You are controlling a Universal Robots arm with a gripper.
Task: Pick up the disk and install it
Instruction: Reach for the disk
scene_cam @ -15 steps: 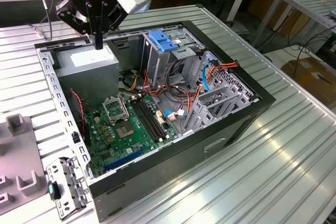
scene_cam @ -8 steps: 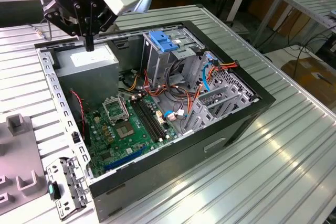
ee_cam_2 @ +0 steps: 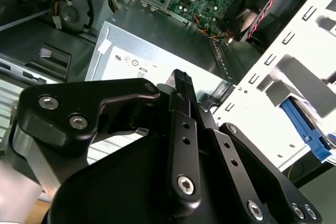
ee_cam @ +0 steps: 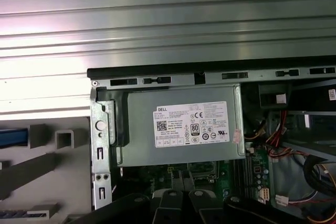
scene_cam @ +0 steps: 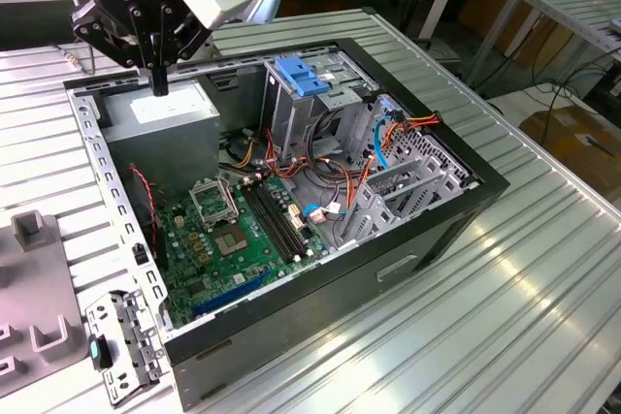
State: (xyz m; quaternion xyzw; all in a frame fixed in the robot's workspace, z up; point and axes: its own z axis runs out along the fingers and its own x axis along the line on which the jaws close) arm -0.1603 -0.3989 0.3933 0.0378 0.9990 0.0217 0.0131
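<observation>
The ribbed bench [scene_cam: 543, 317] carries the open computer case [scene_cam: 437, 230]. At the case corner toward the exterior view's left, the gripper [scene_cam: 158, 87] hangs over the power supply [scene_cam: 160, 111], its jaws pressed together and empty. The disk [ee_cam_2: 310, 129], judging by its blue rail, lies just outside the case wall, apart from the jaws. Unspread jaws would likely shove it instead of gripping it. A low pass could clip the case rim.
</observation>
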